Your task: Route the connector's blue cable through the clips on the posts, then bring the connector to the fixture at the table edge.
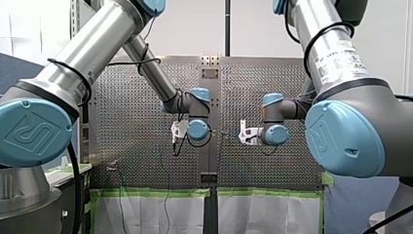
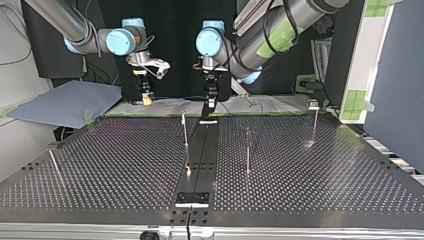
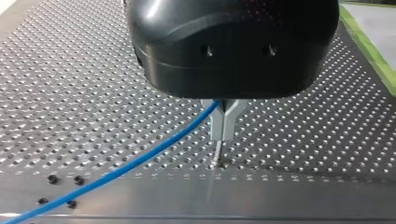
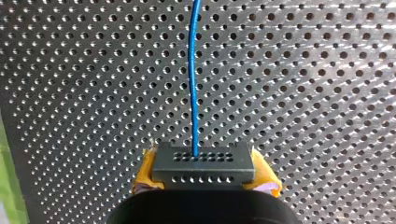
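**Desk:** Where is the connector?

**Photographer:** The black connector is clamped between the yellow pads of my right gripper, held above the perforated table. In the top view that gripper hangs at the left, over the table's far edge.

**Desk:** And the cable?

**Photographer:** The blue cable leaves the connector's face and runs straight ahead over the holes. In the left wrist view it comes out from between the metal fingers of my left gripper, near their root, and slopes away down across the table.

**Desk:** Is the left one gripping it?

**Photographer:** Its fingertips are pressed together with the cable caught between the fingers higher up. It appears pinched, though the contact itself is partly hidden.

**Desk:** Anything under it?

**Photographer:** One thin post stands just under the fingertips. I can't tell whether they touch.

**Desk:** What about the rest of the table?

**Photographer:** Upright posts are spread across it. A black plate sits at the middle of the near edge in the top view, well apart from both grippers.
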